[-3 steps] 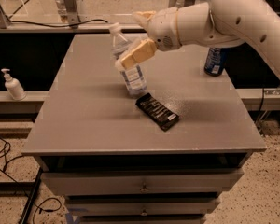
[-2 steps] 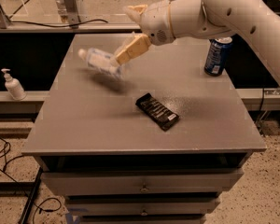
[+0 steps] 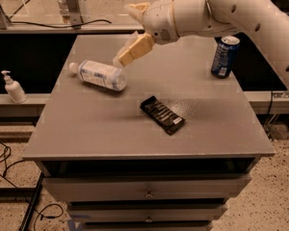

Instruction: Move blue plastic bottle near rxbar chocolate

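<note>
The blue plastic bottle (image 3: 98,74) lies on its side on the grey table (image 3: 86,134), at the left middle, with its white cap pointing left. The rxbar chocolate (image 3: 162,114), in a black wrapper, lies flat near the table's centre, to the right of and in front of the bottle. My gripper (image 3: 135,29) hangs above the table just right of the bottle's base. It is open and empty, and its lower finger (image 3: 134,50) is close to the bottle but apart from it.
A dark blue soda can (image 3: 225,57) stands at the table's back right. A small white pump dispenser (image 3: 13,87) stands on a low ledge to the left of the table. Drawers are below the tabletop, and cables lie on the floor at left.
The bottle stood upright by my gripper, then tipped over to the left and now lies on its side. My gripper has hardly moved.
</note>
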{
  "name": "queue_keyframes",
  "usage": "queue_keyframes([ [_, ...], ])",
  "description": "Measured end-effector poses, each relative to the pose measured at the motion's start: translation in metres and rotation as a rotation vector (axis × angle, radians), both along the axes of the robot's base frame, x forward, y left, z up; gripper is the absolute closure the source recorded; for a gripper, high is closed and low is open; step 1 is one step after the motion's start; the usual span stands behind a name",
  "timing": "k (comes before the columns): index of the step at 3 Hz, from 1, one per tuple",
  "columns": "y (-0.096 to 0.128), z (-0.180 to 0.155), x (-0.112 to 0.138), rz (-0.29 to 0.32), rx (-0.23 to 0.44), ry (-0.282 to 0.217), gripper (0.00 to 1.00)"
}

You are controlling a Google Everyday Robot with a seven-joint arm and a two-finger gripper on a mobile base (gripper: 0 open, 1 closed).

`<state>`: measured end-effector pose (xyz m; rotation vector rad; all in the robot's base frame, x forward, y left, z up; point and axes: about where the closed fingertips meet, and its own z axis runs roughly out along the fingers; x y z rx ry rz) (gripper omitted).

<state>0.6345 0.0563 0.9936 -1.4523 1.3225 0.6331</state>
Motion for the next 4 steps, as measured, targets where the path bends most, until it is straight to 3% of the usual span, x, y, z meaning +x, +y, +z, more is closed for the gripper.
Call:
queue_keyframes([
  [1,0.003,-0.007,0.001,-0.025,-0.04,0.025,0.0],
  [3,0.025,-0.051,0.008,-0.107,-0.194,0.182,0.0],
  [4,0.045,-0.068,0.023,-0.154,-0.221,0.249,0.0],
])
